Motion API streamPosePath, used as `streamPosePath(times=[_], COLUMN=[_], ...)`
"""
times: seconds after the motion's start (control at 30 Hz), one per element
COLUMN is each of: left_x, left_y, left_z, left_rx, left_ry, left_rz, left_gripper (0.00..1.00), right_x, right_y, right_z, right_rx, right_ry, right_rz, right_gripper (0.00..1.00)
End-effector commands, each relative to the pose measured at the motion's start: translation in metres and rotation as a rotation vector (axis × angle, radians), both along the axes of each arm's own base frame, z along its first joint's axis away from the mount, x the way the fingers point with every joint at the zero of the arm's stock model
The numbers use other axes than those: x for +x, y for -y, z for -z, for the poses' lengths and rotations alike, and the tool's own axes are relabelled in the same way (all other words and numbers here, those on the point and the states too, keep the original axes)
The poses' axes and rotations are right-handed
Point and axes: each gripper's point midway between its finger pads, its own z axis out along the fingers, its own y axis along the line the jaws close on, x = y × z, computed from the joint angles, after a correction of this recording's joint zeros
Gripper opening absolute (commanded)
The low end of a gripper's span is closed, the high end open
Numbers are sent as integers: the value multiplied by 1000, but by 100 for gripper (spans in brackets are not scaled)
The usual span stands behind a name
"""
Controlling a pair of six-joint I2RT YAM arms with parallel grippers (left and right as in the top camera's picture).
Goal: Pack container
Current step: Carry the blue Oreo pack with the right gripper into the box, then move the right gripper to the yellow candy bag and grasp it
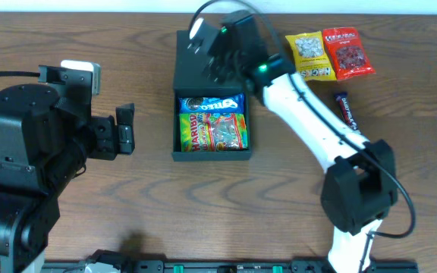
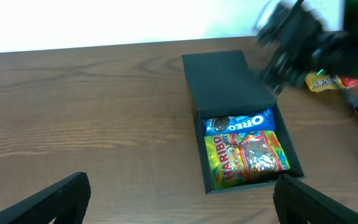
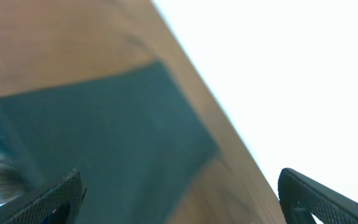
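- The container (image 1: 211, 155) sits mid-bench (image 1: 127, 38) with its lid (image 2: 219, 78) laid flat on the far side, hinged to the tray.
- The right end effector (image 3: 180, 177) hovers over that lid with its fingers spread wide and nothing between them. Its own camera shows dark card and bench below.
- From here I'd guess it is either going for the flap or crossing towards the loose snacks. I can't tell which.
- If it is the flap, I'd catch the far free edge rather than the hinge side and swing it over in an arc. The tray is light card and would slide if it were pushed sideways.
- The left end effector (image 1: 126, 127) hangs just left of the container, fingers apart and empty. It looks well placed to steady the near wall if the tray starts to shift.
- Inside the tray, a blue Oreo packet (image 1: 211, 102) lies along the hinge side. A Haribo bag (image 1: 215, 129) fills the rest, touching it.
- Both lie flat and seem below the rim, so the lid should shut without crushing them. There looks to be little spare floor.
- Outside, to the right, a yellow packet (image 1: 309, 54) and a red packet (image 1: 347, 51) lie side by side. A dark bar (image 1: 347, 110) lies nearer, beside the right arm.
- If those are meant to go in, they'd have to be stacked on top.
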Motion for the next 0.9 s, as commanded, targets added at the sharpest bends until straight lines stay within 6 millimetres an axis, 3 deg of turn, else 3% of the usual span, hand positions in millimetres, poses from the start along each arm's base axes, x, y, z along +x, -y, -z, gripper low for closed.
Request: streamPosePath(times=[0.0,0.1,0.23,0.37,0.53,0.7,0.87], left_x=[1,20,62,111,145,154,154], left_y=[0,5,24,40,48,49,49], left_z=[-3,3,29,68,98,104,103], left_rx=[4,5,-7,-21,-50,-67,-69], left_ry=[5,-9,-83,-170,-216,-224,-219], left_rz=[6,10,68,90,57,39,39], left_gripper=[95,95,95,95,95,95,95], right_x=[38,64,80,91,99,102,100], right_y=[94,163,204,220,228,241,238], right_z=[-1,16,49,83,126,158,172], right_rx=[94,195,203,197,184,191,225], right_ry=[-14,-47,-69,-87,-123,-167,-210], right_rz=[349,471,543,574,592,633,620], right_gripper=[99,98,98,99,96,89,77])
